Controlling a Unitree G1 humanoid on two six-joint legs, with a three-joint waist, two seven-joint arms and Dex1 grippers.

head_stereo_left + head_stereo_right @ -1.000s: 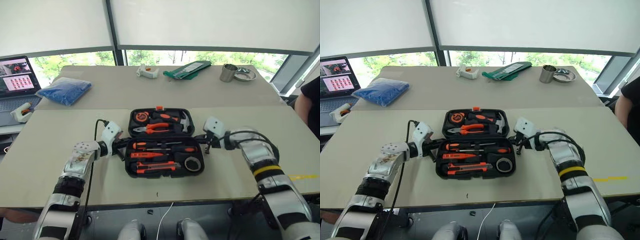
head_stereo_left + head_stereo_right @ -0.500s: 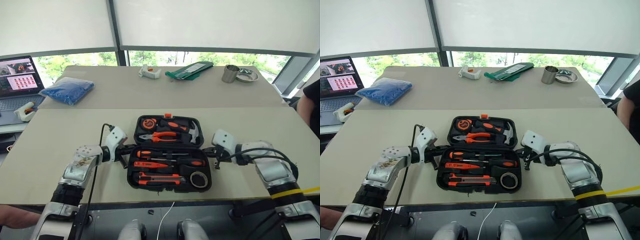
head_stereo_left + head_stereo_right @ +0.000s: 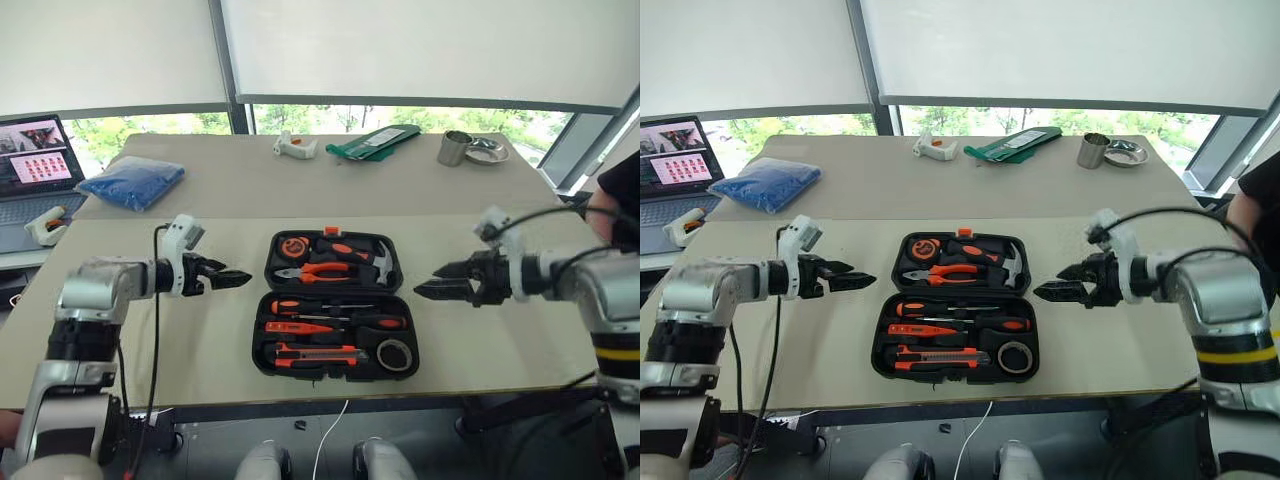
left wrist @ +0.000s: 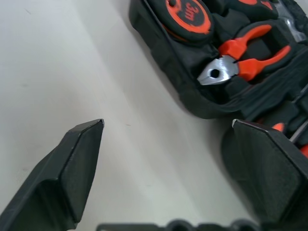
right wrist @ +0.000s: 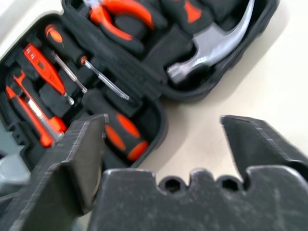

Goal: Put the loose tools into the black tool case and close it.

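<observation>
The black tool case [image 3: 333, 292] lies open in the middle of the near table. Its near half holds two screwdrivers [image 3: 300, 306] [image 3: 385, 322], the slim tester pen [image 3: 290, 327], the utility knife [image 3: 320, 352] and the dark tape roll [image 3: 396, 354]. Pliers [image 3: 320, 269], a hammer [image 3: 380, 260] and a tape measure [image 3: 296, 246] sit in the far half. My left gripper [image 3: 243, 279] hangs open above the table, left of the case, pointing at it. On the case's right my right gripper [image 3: 425, 281] is open too, also aimed inward. Both wrist views show wide, empty jaws.
On the far table lie a blue bag [image 3: 130, 183], a white object [image 3: 295, 147], a green item [image 3: 375, 140], a metal cup [image 3: 456, 147] and a dish [image 3: 488, 150]. A laptop [image 3: 30, 150] stands at the far left. A person [image 3: 620, 185] is at the right edge.
Both grippers were open and low against the case's sides. They have risen, drawn outward away from the case, rolled, and stayed open. The case has stayed open with its tools in place.
</observation>
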